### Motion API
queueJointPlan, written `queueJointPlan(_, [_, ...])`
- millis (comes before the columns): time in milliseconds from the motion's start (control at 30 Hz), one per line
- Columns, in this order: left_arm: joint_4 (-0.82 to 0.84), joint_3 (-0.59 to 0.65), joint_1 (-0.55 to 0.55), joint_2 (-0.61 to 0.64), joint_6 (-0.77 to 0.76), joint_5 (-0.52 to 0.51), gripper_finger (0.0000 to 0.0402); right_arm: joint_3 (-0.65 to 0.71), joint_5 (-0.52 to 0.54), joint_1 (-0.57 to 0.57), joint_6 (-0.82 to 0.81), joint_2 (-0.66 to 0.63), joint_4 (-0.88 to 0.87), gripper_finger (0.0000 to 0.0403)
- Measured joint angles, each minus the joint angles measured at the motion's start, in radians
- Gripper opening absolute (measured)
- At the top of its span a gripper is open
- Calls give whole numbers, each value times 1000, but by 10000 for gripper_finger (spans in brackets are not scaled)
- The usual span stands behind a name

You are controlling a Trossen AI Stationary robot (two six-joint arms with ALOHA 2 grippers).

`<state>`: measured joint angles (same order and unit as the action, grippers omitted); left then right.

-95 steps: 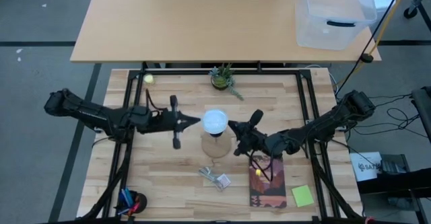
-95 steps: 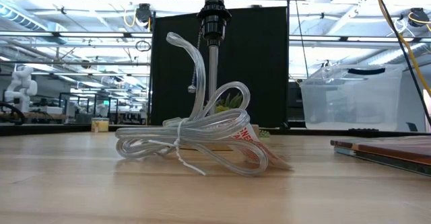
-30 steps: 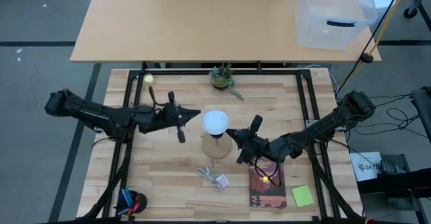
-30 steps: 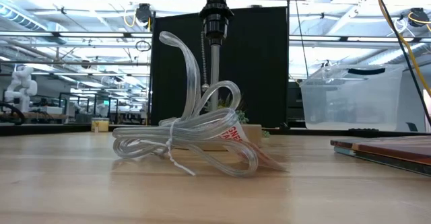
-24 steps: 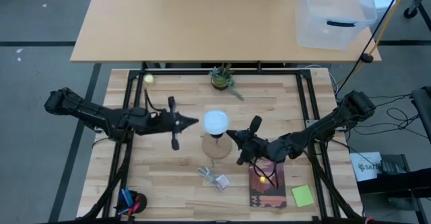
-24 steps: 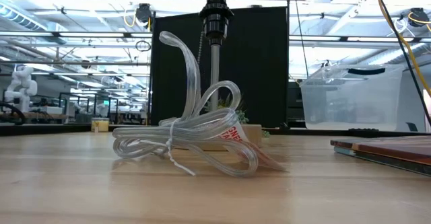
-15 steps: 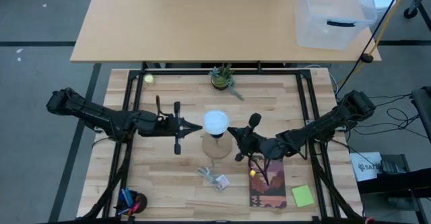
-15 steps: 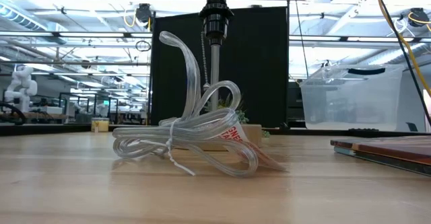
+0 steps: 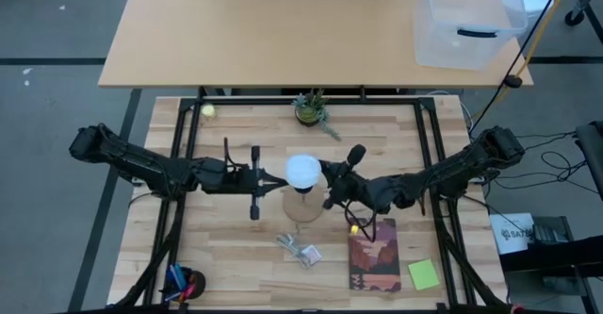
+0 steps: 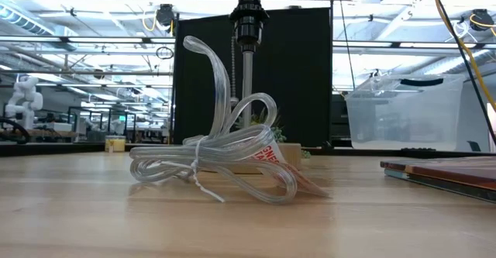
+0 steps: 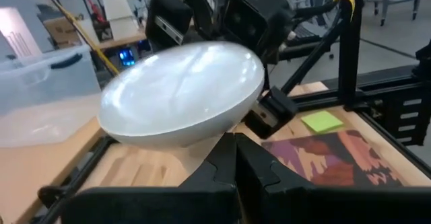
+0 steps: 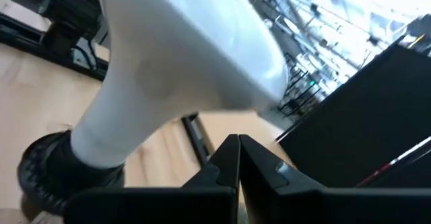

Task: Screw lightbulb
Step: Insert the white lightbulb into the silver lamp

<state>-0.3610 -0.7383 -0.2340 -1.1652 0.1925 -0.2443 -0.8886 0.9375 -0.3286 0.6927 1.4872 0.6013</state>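
Note:
The white lightbulb (image 9: 302, 171) stands upright in a black socket (image 12: 59, 167) on a thin stem (image 10: 246, 64) above a round wooden disc (image 9: 303, 208) at mid-table. My left gripper (image 9: 284, 178) is shut and level at the bulb's left side. My right gripper (image 9: 324, 170) is shut and level at its right side. In the left wrist view the globe (image 11: 182, 93) fills the picture just above my shut fingertips (image 11: 232, 143). The right wrist view shows the bulb's cone neck (image 12: 135, 109) close ahead of my shut fingers (image 12: 233, 143). My left gripper's shut fingertips (image 11: 229, 140) lie against the bulb's cone neck (image 11: 205, 143), just under the globe, coming level from the table's left. The bulb stays upright in its socket. My right gripper's shut tips stand at the globe's right edge (image 9: 318, 171); whether they touch it, I cannot tell.
A coil of clear tubing (image 10: 217, 157) lies near the front of the disc. A book (image 9: 374, 255) and a green note (image 9: 423, 274) lie at the near right. A small plant (image 9: 311, 109) and a yellow-green ball (image 9: 207, 110) sit at the far edge.
My left gripper has gone right and toward the near edge, up to the bulb's left side, rolling a little. My right gripper has swung toward the far edge along the bulb's right side. The bulb has stayed upright in place.

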Motion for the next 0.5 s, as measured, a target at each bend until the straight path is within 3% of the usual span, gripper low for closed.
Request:
queueJointPlan(200, [-13, 0, 0, 3, 27, 0, 0, 0, -1, 2, 122, 0, 79, 0])
queueJointPlan(500, [-15, 0, 1, 9, 31, 32, 0, 0, -34, -3, 179, 0, 91, 0])
